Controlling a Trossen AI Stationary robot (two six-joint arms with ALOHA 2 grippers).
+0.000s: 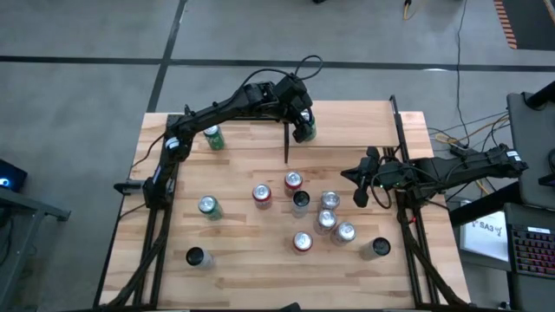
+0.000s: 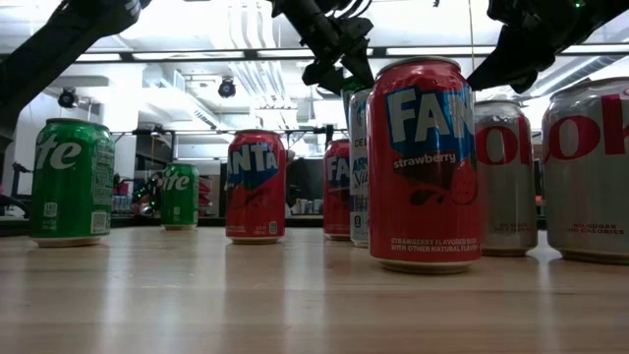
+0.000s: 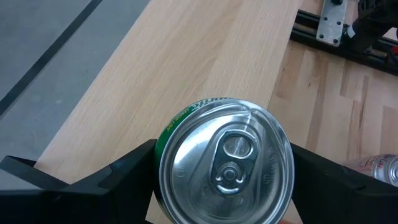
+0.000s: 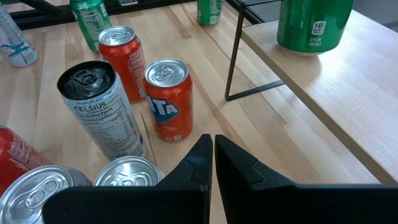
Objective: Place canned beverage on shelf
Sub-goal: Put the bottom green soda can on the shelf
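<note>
High view showed the left gripper (image 1: pixel 303 130) over the shelf (image 1: pixel 355 126), its fingers set on either side of a green can (image 1: pixel 305 133). The left wrist view confirmed this: the two dark fingers (image 3: pixel 124 177) flanked the can (image 3: pixel 227 168) seen top-down, with the plain light board of the shelf (image 3: pixel 186 56) beneath it. The right wrist view placed the can (image 4: pixel 314 23) upright with its base on the shelf board (image 4: pixel 323 87), near the board's edge and close to a thin black post (image 4: pixel 234 53).

Risks from this position, as a judgement:
- The can stood near the shelf edge. A sideways drag during withdrawal could push it toward the edge or off onto the table (image 1: pixel 243 251).
- If one finger stayed in contact while the arm lifted, the can could tip.
- The post stood close to the can. A swing of the wrist in that direction could strike it and jolt the board.
- Whether the fingers pressed on the can or stood just clear of it could not be told; a lift before a full release would carry the can away.

Pose: the left arm reached from its base at the table's left edge diagonally across to the shelf at the far side, wrist turned down over the can. The right gripper (image 4: pixel 211 158) had its fingers pressed together, holding nothing, and waited near the table's right side, above the cluster of cans (image 1: pixel 325 221) on the table.
</note>
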